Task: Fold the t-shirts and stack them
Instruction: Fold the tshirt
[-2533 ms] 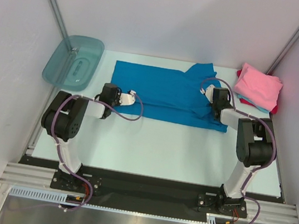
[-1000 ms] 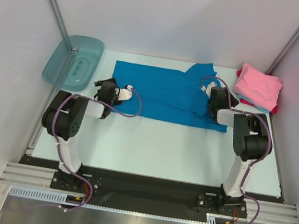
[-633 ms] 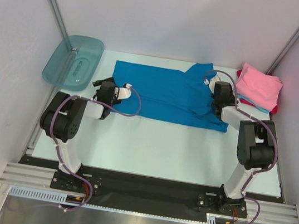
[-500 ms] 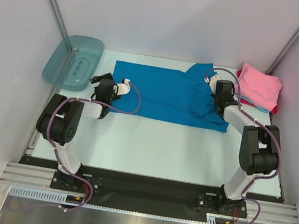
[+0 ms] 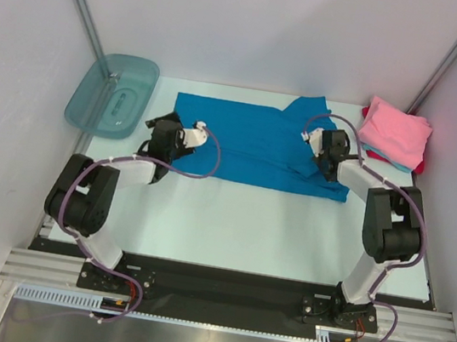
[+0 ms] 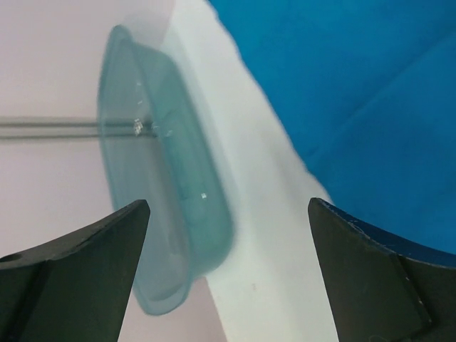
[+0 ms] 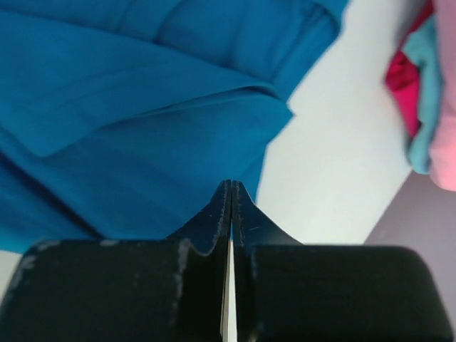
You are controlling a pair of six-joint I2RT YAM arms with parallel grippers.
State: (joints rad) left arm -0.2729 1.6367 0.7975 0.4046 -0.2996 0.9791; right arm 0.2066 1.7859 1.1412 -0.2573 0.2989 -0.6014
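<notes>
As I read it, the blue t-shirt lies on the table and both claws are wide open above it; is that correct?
Not quite: only the left claw is wide open. The right claw is shut, its fingers pressed tip to tip, as the right wrist view shows. The blue t-shirt does lie on the table.

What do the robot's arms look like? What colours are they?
The two arms match. The left arm and the right arm are built from white tube-shaped links joined by chunky round black joints, on black bases. A thin purple cable loops along each one. The left gripper and the right gripper each have two flat black fingers that narrow to points.
</notes>
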